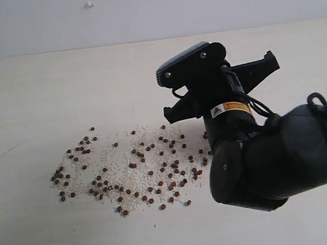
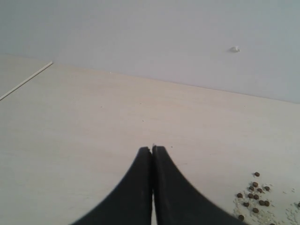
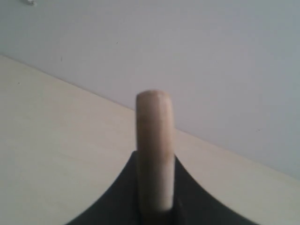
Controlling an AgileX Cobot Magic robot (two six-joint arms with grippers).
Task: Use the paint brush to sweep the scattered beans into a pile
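Closest to the lens, bulky black right arm, filling the lower right of the exterior view, with a yellow-orange label on its wrist. Then, from the left: left gripper, seen only through its own wrist camera, jaws pressed together tip to tip, nothing between them, poised over bare pale wooden table, with a few beans off to one side. In the exterior view, left part of the table bare, white wall behind it, small white speck high on that wall. Further right, the beans scattered in a wide loose band across the middle of the table, tiny and reddish-brown, in denser little clusters at the band's left end, thinner toward the right, mixed throughout with fine pale grains; nowhere gathered into one heap. Right end of the band reaching up to the right arm and partly hidden behind it. Right gripper, fingers out of sight in the exterior view, shown by its wrist camera nearly closed, clamped on the paint brush by the pale wooden handle, rounded end of that handle sticking out beyond the black jaws. Ferrule and bristles hidden in every view; whether touching the table, impossible to tell.
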